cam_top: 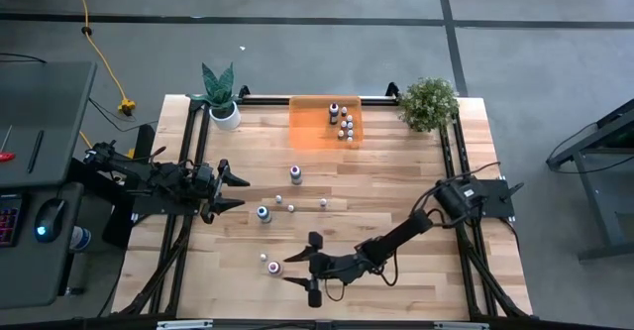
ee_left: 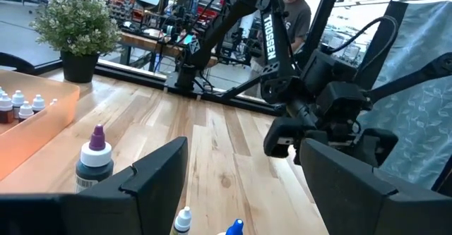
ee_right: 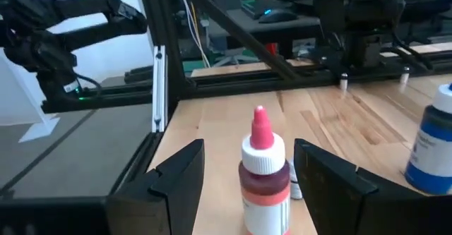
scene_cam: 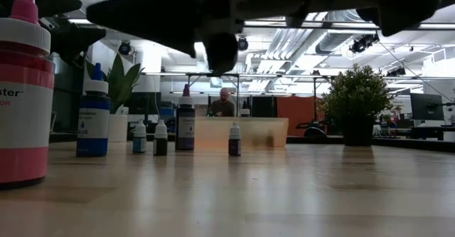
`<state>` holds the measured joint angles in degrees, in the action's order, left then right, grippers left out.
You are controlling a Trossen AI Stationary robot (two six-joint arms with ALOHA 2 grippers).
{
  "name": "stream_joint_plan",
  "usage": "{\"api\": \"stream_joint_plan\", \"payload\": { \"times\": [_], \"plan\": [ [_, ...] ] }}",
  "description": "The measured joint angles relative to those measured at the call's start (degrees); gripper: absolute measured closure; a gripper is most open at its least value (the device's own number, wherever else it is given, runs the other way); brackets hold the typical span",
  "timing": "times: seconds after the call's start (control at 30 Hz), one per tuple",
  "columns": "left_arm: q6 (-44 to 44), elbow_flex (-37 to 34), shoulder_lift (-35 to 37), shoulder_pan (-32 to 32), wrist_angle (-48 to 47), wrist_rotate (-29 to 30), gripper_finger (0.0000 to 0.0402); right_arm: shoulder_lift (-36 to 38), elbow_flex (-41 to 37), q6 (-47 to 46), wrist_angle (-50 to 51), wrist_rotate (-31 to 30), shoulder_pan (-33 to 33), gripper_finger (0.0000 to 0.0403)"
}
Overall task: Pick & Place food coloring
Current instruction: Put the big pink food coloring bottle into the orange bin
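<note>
The wooden table (cam_top: 396, 186) carries two potted plants at its far edge, a bushy one (cam_top: 429, 103) at the right corner and a spiky-leaved one (cam_top: 220, 90) at the left. Between them stands an orange tray (cam_top: 309, 124), and several small food coloring bottles (cam_top: 344, 124) are already inside it.

The right arm reaches across the near part of the table. The right gripper (ee_right: 244, 175) has its fingers spread wide, and a red bottle (ee_right: 263, 171) with a pink tip stands upright just ahead of their tips. In the high view this bottle (cam_top: 265, 262) is near the front left of the table.

The left gripper (cam_top: 234, 191) waits at the left side of the table, also with fingers spread and nothing between them.

More bottles stand loose in the middle of the table: a dark one with purple cap (cam_top: 295, 174), a blue one (cam_top: 264, 213), and three tiny droppers (cam_top: 292, 208) just beside it
</note>
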<state>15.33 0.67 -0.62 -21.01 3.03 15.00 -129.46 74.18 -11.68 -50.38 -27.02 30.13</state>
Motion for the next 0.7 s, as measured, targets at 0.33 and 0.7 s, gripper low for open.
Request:
{"api": "stream_joint_plan", "payload": {
  "times": [0.33, 0.7],
  "plan": [
    [0.0, 0.0, 0.0, 0.0, 0.0, 0.0, 0.013, -4.9, 4.5, 0.1, -1.3, 0.4, -0.7, 0.0196],
    [0.0, 0.0, 0.0, 0.0, 0.0, 0.0, 0.013, -7.6, 8.7, 0.1, 1.0, 2.1, -2.6, 0.0196]
  ]
}}
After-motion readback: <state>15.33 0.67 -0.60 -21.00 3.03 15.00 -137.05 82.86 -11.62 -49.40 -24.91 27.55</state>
